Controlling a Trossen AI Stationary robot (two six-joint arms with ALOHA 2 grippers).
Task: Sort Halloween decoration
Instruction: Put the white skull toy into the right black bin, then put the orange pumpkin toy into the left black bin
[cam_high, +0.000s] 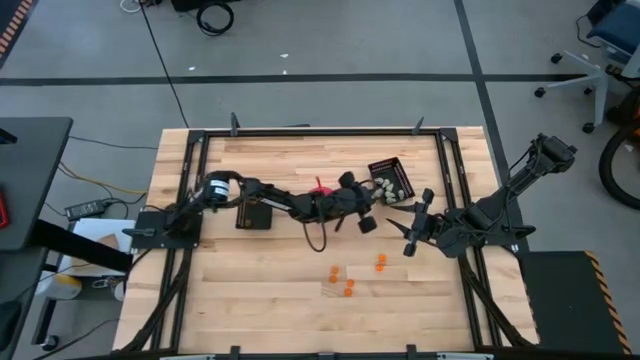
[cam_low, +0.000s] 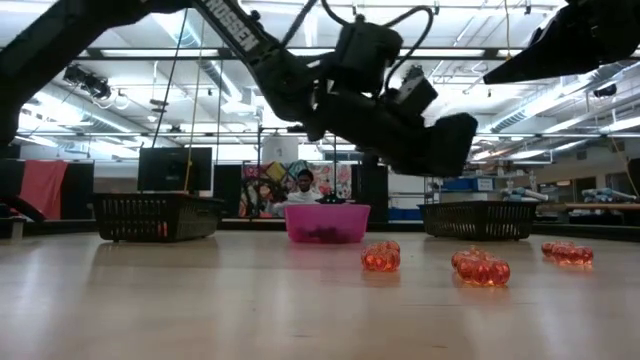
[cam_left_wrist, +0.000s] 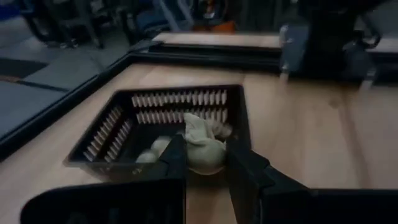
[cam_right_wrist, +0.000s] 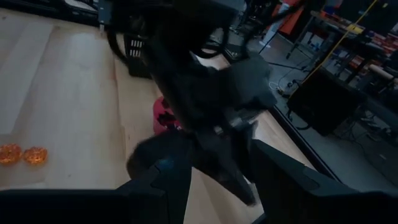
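My left gripper (cam_left_wrist: 202, 163) is shut on a whitish-grey trinket (cam_left_wrist: 200, 146). It hangs above the table just short of the near side of a black tray (cam_high: 391, 177), which holds more whitish trinkets (cam_left_wrist: 155, 149). Several orange trinkets (cam_high: 348, 285) lie on the table toward the near edge; they also show in the low view (cam_low: 483, 270). The pink bowl (cam_low: 327, 222) sits mid-table, mostly hidden under my left arm in the high view. A second black tray (cam_high: 253, 216) stands on the left. My right gripper (cam_high: 409, 232) waits open at the right, holding nothing. My left gripper pinches the whitish-grey trinket's rounded lower part (cam_left_wrist: 208, 160) between its two fingers, while the pointed upper part (cam_left_wrist: 194, 124) sticks out past them. The fingers reach nearly level from the table's left, slanting slightly down. The trinket is lifted clear of the table.
In the low view the two black trays (cam_low: 155, 215) (cam_low: 478, 218) stand either side of the bowl. A black frame rail (cam_high: 320, 132) runs round the table. A person (cam_low: 303, 185) sits in the room beyond the far edge. Bare wood (cam_high: 240, 290) lies at the near left.
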